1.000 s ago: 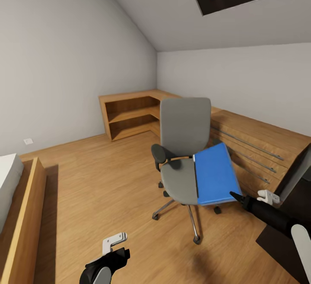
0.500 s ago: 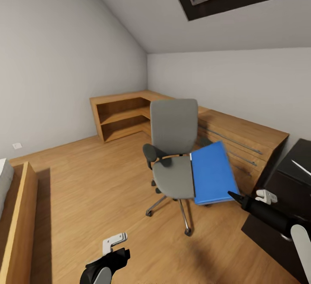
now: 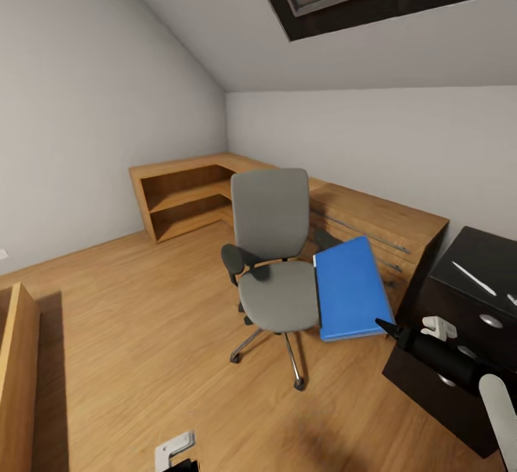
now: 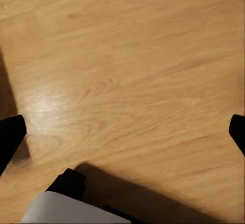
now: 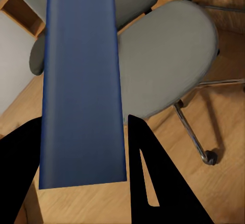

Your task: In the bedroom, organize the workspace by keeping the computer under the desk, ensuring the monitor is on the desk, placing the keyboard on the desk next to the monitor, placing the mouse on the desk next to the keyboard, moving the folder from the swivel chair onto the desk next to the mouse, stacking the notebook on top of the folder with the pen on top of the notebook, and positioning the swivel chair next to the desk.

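Folder (image 3: 352,289) right of swivel chair (image 3: 273,256), desk (image 3: 467,299) further right, pen (image 3: 472,278) on it

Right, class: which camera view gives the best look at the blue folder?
The head view: it shows the whole folder, held by the right tool beside the swivel chair, off the seat. The right wrist view shows the folder between the tool's fingers, cropped at the top. The left wrist view shows wooden floor.
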